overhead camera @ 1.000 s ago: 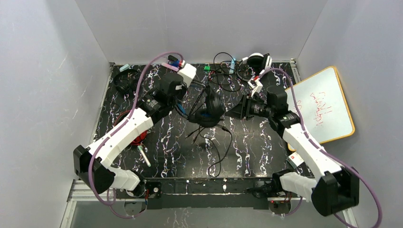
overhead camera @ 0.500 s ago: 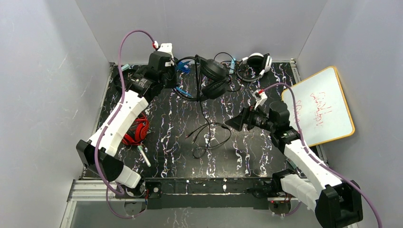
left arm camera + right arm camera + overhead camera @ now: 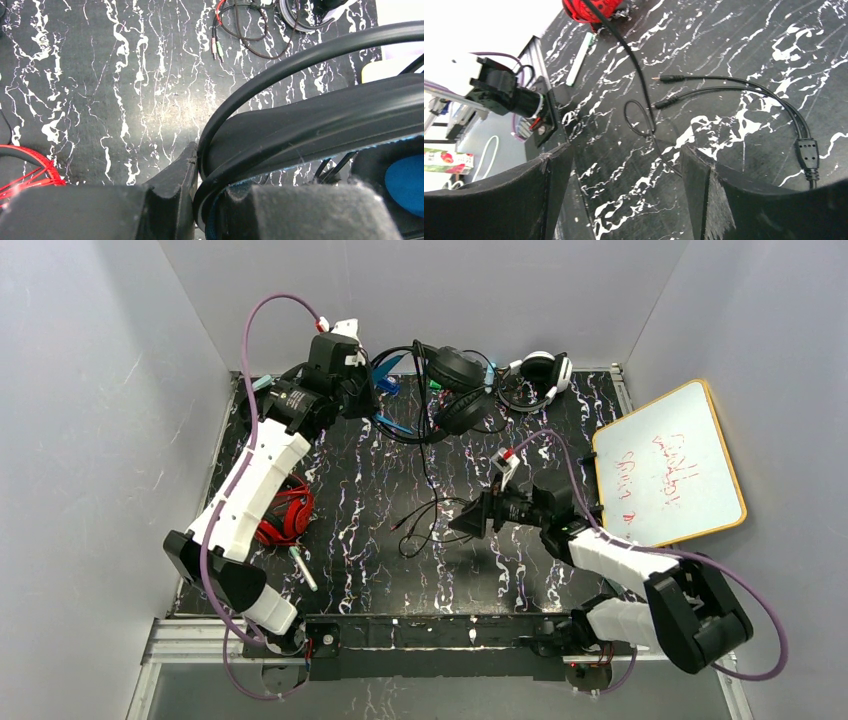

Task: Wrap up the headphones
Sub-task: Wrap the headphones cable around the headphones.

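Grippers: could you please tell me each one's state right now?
Left gripper: shut on the black headphones.
Right gripper: open, holding nothing.

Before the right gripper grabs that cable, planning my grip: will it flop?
Probably floppy: the cable hangs slack from the headphones and loops on the table. Thin and smooth, so it may slip through the open right gripper. Likely light; the plugs would drag along.

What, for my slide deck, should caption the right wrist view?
Open right gripper above the two plugs of a black cable on the marbled table.
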Robot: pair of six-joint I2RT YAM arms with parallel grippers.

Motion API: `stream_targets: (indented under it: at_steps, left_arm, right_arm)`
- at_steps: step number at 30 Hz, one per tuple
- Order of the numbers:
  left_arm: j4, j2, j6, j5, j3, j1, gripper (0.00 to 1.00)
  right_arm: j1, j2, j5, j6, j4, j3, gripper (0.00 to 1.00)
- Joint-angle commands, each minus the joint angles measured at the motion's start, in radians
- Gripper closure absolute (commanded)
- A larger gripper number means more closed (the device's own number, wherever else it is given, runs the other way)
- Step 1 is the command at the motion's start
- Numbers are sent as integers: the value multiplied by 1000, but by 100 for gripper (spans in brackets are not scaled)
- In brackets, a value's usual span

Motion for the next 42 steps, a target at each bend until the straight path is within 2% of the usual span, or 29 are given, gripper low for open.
stream_targets:
  at_steps: [1, 8, 13, 20, 22, 25, 27, 32, 37, 40, 42]
  left_arm:
    - [11, -3, -73, 40, 69, 8, 100]
    - [-19, 18, -94, 70, 96, 9, 100]
    - [-28, 12, -98, 73, 99, 9, 100]
    - [-28, 6, -112, 83, 88, 9, 100]
    - [-33, 8, -112, 84, 93, 11, 100]
    - [-43, 14, -111, 81, 103, 11, 100]
    - [-52, 19, -108, 78, 115, 11, 100]
    - [-58, 26, -98, 59, 125, 15, 100]
    - [-66, 40, -91, 60, 156, 20, 100]
    - [-82, 49, -81, 61, 189, 23, 100]
    - [-94, 53, -73, 61, 209, 28, 100]
  right_arm:
    - [34, 94, 75, -8, 261, -33, 16]
    - [100, 280, 98, 9, 451, -20, 21]
    - [115, 377, 87, 34, 529, 22, 23]
    - [126, 508, 125, 58, 645, 60, 30]
    - [129, 549, 116, 74, 665, 87, 34]
    - [133, 593, 98, 94, 704, 104, 47]
    - [132, 602, 96, 102, 711, 102, 51]
    - [134, 620, 65, 138, 729, 97, 54]
    - [136, 625, 65, 164, 747, 87, 78]
    - [136, 596, 89, 154, 696, 83, 99]
    - [131, 559, 119, 151, 672, 61, 99]
